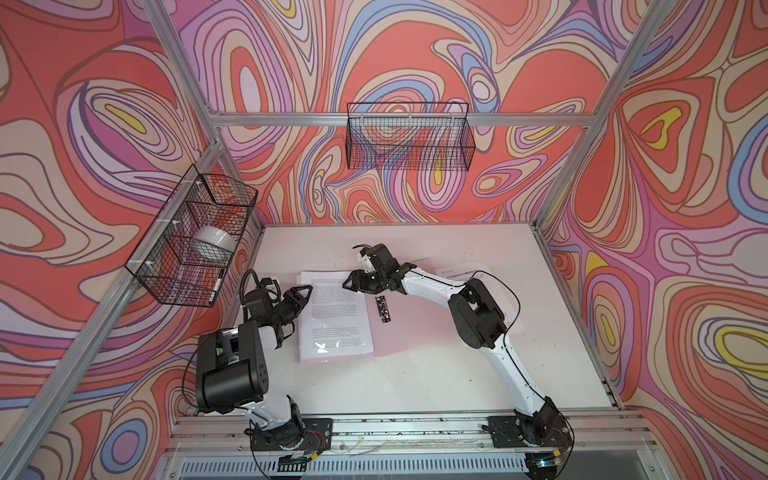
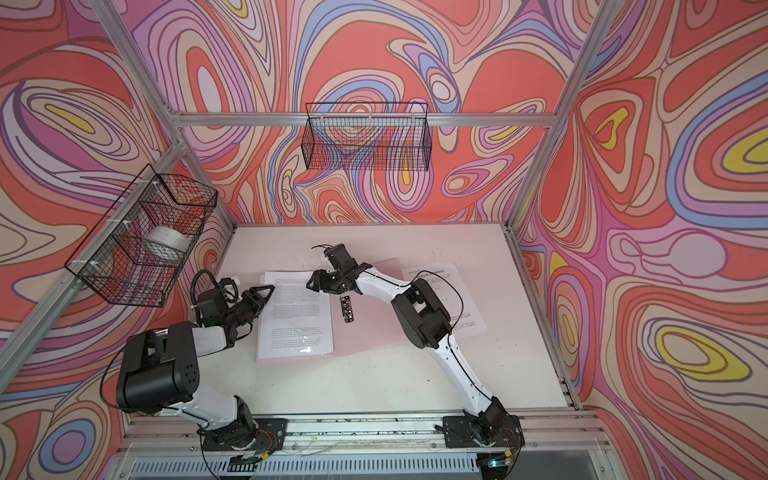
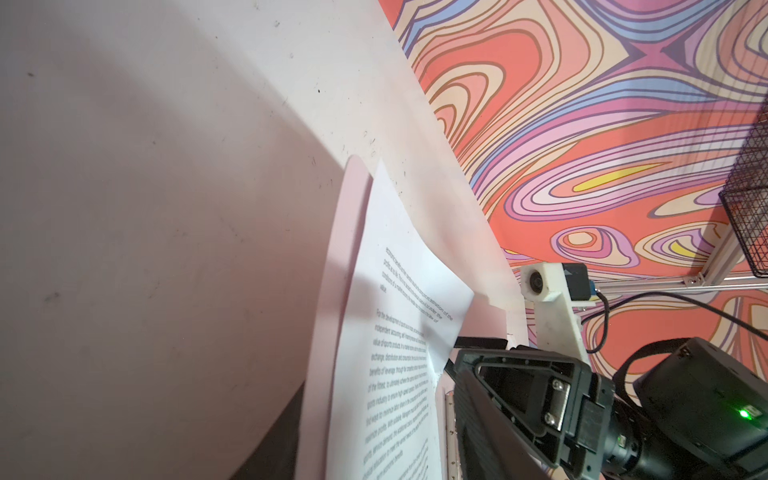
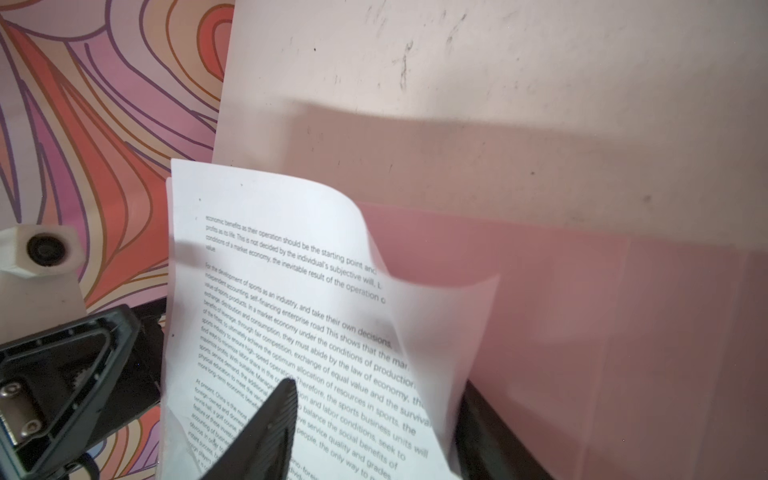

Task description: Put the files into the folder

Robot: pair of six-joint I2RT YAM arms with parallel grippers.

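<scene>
The pale-pink folder lies open on the table, its metal clip along the spine. Printed files rest on its left half. Another sheet lies apart under the right arm. My right gripper is open at the files' far right corner. That corner curls up between the jaws, one finger over the text and the other beneath the curl. My left gripper is open at the files' left edge; a dark finger shows behind the folder's edge.
A wire basket holding a white roll hangs on the left frame rail. A second wire basket hangs on the back rail. The white table is bounded by patterned walls and aluminium posts.
</scene>
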